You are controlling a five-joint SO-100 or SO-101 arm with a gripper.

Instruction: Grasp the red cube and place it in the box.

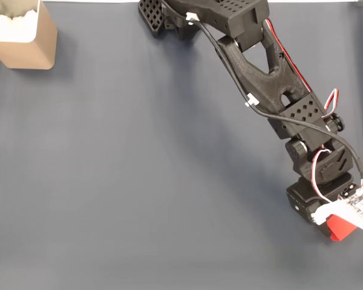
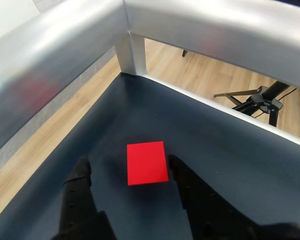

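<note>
One red cube (image 2: pixel 147 163) is lying on the dark blue-grey mat (image 1: pixel 139 181), close to the mat's corner where two brushed aluminium rails (image 2: pixel 65 55) are meeting at a short post (image 2: pixel 131 52). In the fixed view that same cube (image 1: pixel 340 228) is peeking out from under the arm's wrist near the mat's right edge, low in the picture, with most of it covered by a white camera board (image 1: pixel 357 211).

One black arm (image 1: pixel 272 78) is reaching from the top edge of the mat diagonally down toward that right side, with a black cable and a red-and-white servo lead running along it.

The gripper (image 2: pixel 127 164) is standing wide, its two black fingers (image 2: pixel 80 175) flanking the cube in the wrist view. The right finger's tip is sitting just beside the cube's right face, while the left finger is standing apart from the left face with bare mat between them. Whether either finger is actually touching the cube cannot be told.

One box (image 1: pixel 21 36), tan with a white interior, is sitting at the mat's top left corner in the fixed view, well apart from the cube and the gripper.

Beyond the rails, the wrist view is showing wooden flooring and one black tripod (image 2: pixel 257 100). No readable writing is showing on anything.
</note>
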